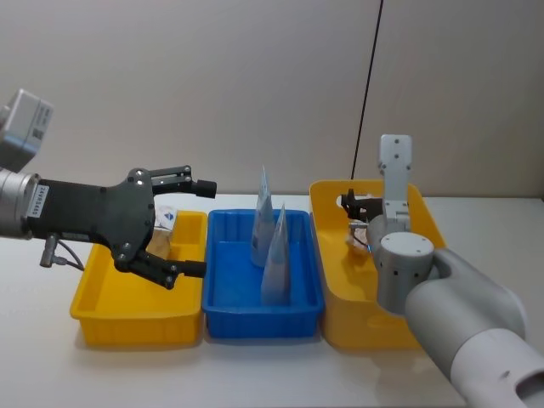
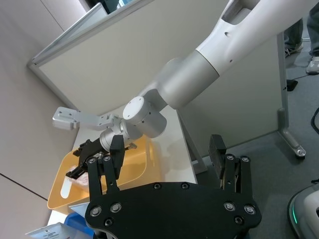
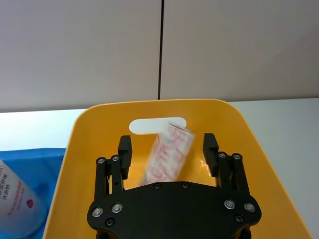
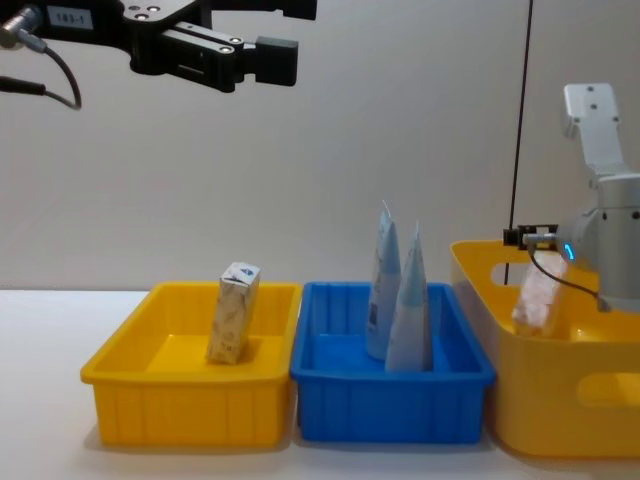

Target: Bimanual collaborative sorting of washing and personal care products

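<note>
Wide open, the right claw (image 3: 167, 145) is down inside the yellow basket (image 3: 75, 149) that sits just right of the blue bin (image 1: 263, 321). Its fingers (image 3: 124, 149) are spread on either side of the red-print carton (image 3: 167, 162). There is a gap on both sides, so it is not gripping. The red-print carton leans tilted against the basket wall under the handle slot (image 3: 149, 125). Its lower end is hidden by the claw, so I cannot tell what it rests on. From the chest view the same carton (image 4: 538, 295) shows above the basket rim (image 4: 480, 262), with the right claw (image 4: 522, 237) just above it.

The left claw (image 1: 202, 227) is released too and holds nothing. It hangs over the yellow tray (image 1: 136, 327) just left of the blue bin, fingertips pointing toward the bin side. In the chest view the left claw (image 4: 290, 28) is well above all the containers.

The beige-print carton (image 4: 232, 313) stands inside the yellow tray (image 4: 180, 412), slightly tilted, well below the left claw and apart from it.

Two tubes stand tips up inside the blue bin, the back tube (image 4: 381, 275) and the front tube (image 4: 410, 315). They sit toward the basket side of the bin. They overlap in view, so I cannot tell whether they touch. The tray, bin and basket sit in a row on the white table (image 1: 34, 340), tray and basket each just beside the blue bin.
</note>
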